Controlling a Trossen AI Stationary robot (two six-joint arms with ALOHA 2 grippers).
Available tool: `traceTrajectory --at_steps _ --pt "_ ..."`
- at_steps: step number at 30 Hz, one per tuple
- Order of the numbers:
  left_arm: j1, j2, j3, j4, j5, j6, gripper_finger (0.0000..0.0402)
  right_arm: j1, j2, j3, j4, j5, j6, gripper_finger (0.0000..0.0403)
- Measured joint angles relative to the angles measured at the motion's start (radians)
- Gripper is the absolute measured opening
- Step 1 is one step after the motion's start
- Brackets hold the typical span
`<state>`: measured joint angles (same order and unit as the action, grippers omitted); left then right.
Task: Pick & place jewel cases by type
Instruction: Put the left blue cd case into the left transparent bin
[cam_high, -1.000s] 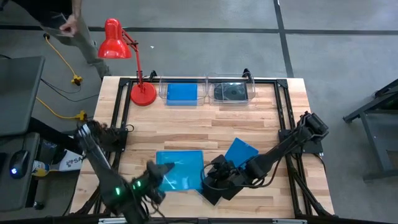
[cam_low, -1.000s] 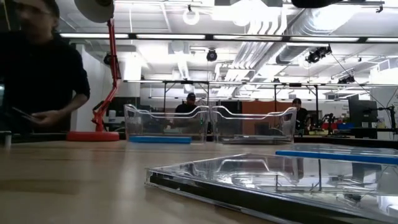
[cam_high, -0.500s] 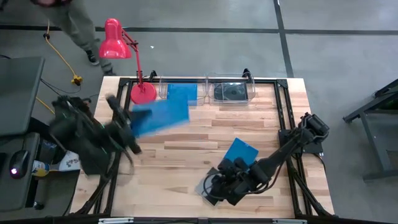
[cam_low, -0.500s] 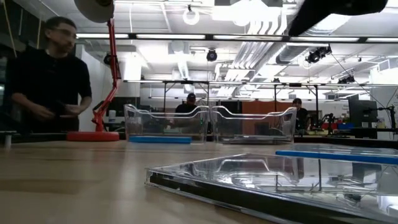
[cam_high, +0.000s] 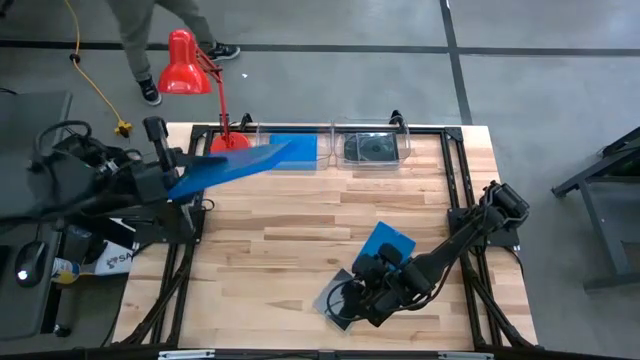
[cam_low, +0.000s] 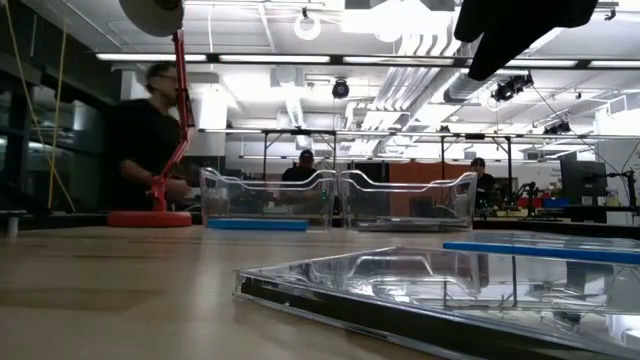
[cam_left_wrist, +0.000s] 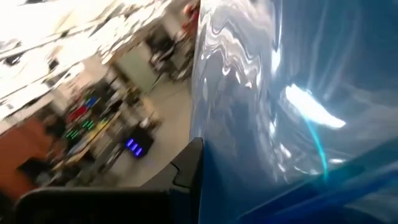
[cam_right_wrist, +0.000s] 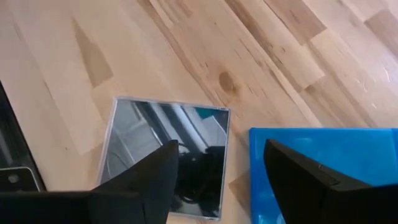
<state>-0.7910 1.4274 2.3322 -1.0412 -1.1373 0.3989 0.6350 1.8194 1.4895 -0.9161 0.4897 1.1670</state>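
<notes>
My left gripper (cam_high: 172, 176) is up high over the table's far left, shut on a bright blue jewel case (cam_high: 240, 160) that reaches toward the left clear bin (cam_high: 300, 138). That bin holds another blue case (cam_high: 300, 152); the right bin (cam_high: 372, 148) holds a dark case. In the left wrist view the held blue case (cam_left_wrist: 280, 112) fills the right half of the picture. My right gripper (cam_right_wrist: 221, 180) stands open just above a dark jewel case (cam_right_wrist: 165, 155) lying flat near the table's front edge. Beside it a blue case (cam_right_wrist: 323, 162) lies flat. My left gripper pinches the blue jewel case by one edge (cam_high: 188, 180) between its two fingers, coming level from the table's left side. One dark finger (cam_left_wrist: 186, 168) shows against the case's face (cam_left_wrist: 208, 149). The case is lifted clear of the table, tilted, its free end toward the left bin.
A red desk lamp (cam_high: 185, 65) stands at the far left corner, its base (cam_high: 222, 143) partly under the held case. A person (cam_low: 150, 135) stands behind the table's far left side. Bare wood (cam_high: 300, 230) lies between the bins and the near cases.
My left gripper has risen from the table's near edge and swung toward the far left, rolling as it went, carrying the blue case, which was already clear of the table and is now higher and tilted near the left bin. My right gripper has turned a little over the dark case.
</notes>
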Motion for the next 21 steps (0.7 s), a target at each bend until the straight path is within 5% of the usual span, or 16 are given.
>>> traceTrajectory --at_steps 10,21 --pt "0.0 0.001 0.0 0.295 0.331 0.068 0.0067 0.01 0.0 0.0 0.0 0.006 -0.025 0.022" --pt "-0.001 0.017 -0.001 0.347 0.566 0.068 0.0067 0.023 0.0 0.002 0.0 0.017 -0.034 0.022"
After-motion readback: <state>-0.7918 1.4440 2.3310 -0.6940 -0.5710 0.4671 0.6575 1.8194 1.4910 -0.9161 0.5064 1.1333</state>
